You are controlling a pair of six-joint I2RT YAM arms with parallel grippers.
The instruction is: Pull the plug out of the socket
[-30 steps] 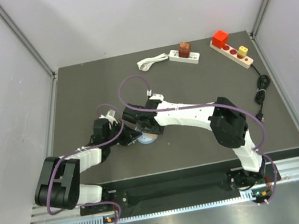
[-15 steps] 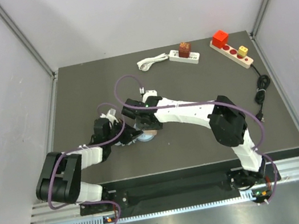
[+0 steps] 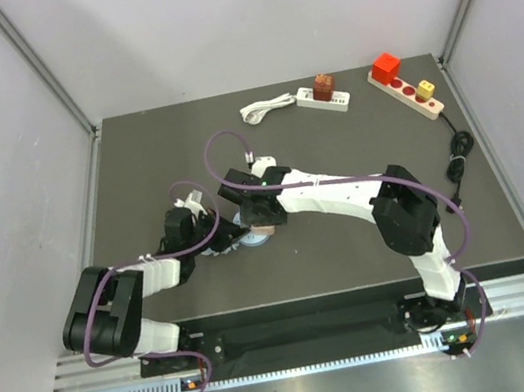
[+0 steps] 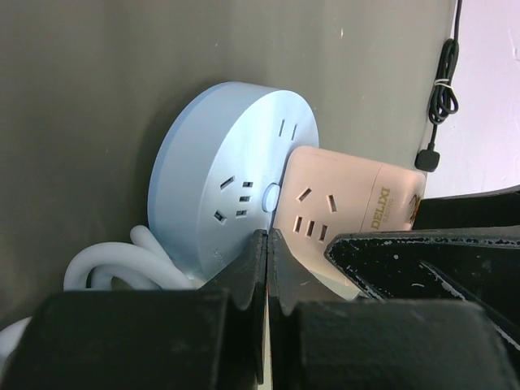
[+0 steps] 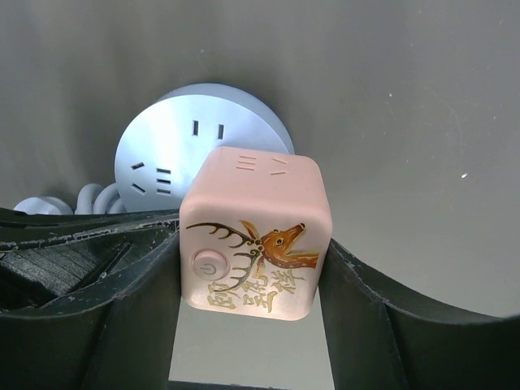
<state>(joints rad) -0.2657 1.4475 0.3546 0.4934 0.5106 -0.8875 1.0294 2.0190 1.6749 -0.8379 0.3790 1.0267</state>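
1. The right gripper (image 5: 248,253) was closed on the pink cube plug (image 5: 256,236), one finger pressed against each of its side faces, so the grasp looked done.
2. The plug sat between those fingers, directly over the round blue socket (image 5: 175,138), which lay flat on the bench (image 3: 135,168) just beyond the fingertips.
3. In the left wrist view the plug's underside met the face of the socket with no gap to be seen. No prongs showed in any view, so the plug appeared not yet pulled free, though a slight lift could not be ruled out.
4. The left gripper (image 4: 266,268) was closed, its fingers meeting over the face of the socket, just beside the pink plug. Whether it pressed on the face or was merely close to it could not be told. Its likely job was to hold the socket down.
5. What remained, as a judgement, was the pull itself: drawing the plug straight away from the socket face while the socket was kept on the bench, until the two were clearly apart.
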